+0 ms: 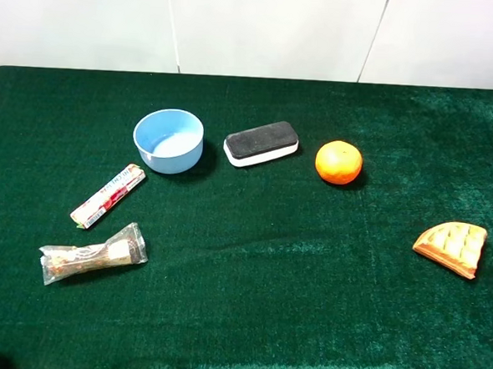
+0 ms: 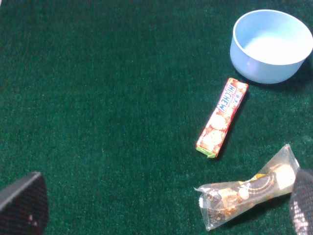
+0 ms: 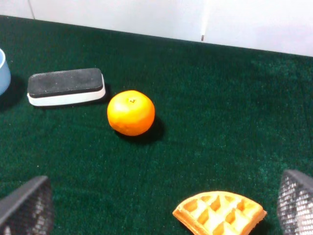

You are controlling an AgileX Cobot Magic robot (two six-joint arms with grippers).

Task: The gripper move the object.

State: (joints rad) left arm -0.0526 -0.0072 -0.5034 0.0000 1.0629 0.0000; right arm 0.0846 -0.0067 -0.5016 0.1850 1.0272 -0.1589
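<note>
The light blue bowl [image 1: 168,140] stands upright and empty on the green cloth, left of the middle. In the left wrist view the bowl [image 2: 271,46] lies well ahead of my left gripper [image 2: 161,208], which is open and empty, its fingertips [image 2: 22,203] spread wide. My right gripper [image 3: 161,205] is open and empty too, far from the bowl, of which only an edge [image 3: 2,71] shows. In the high view only dark bits of the arms show at the bottom corners.
A black-and-white eraser [image 1: 262,143] and an orange [image 1: 339,162] lie right of the bowl. A waffle piece [image 1: 452,247] lies at the right. A red candy stick [image 1: 108,194] and a wrapped snack [image 1: 93,255] lie in front of the bowl.
</note>
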